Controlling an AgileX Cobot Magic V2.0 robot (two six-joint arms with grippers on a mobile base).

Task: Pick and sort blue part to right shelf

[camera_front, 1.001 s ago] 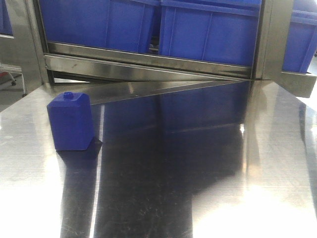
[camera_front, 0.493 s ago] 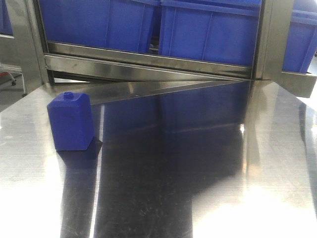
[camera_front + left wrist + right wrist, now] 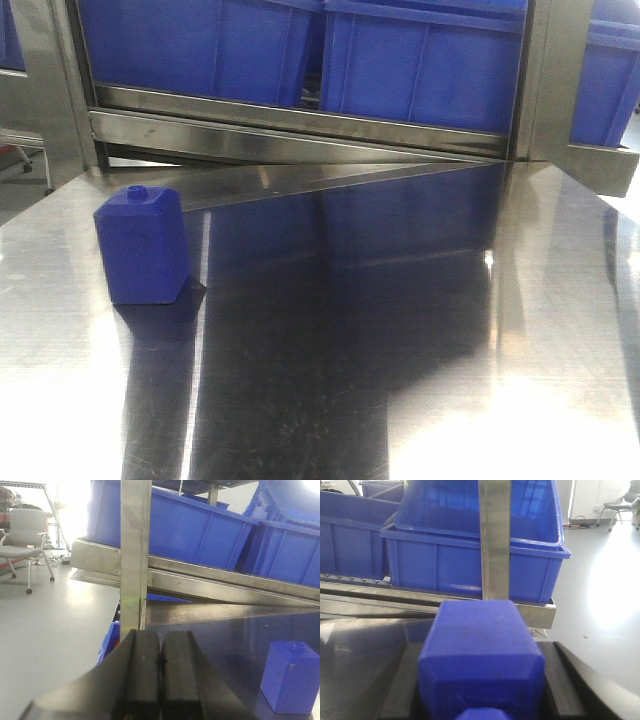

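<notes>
The blue part [image 3: 481,655] fills the lower middle of the right wrist view, its cap end toward the camera. My right gripper [image 3: 482,680] is shut on it, with a black finger [image 3: 565,685] on each side. Straight ahead stands the right shelf [image 3: 495,535], a steel post and rail with a large blue bin [image 3: 450,565] and white rollers [image 3: 350,578] at the left. My left gripper [image 3: 161,660] is shut with nothing between its pads, at the table's left edge near a steel upright [image 3: 134,555]. Neither gripper shows in the front view.
A similar blue block with a narrow round neck [image 3: 143,250] stands upright on the shiny steel table [image 3: 400,350] at the left; the same block [image 3: 291,677] is right of my left gripper. Blue bins [image 3: 420,60] line the rack behind. An office chair [image 3: 25,540] stands far left.
</notes>
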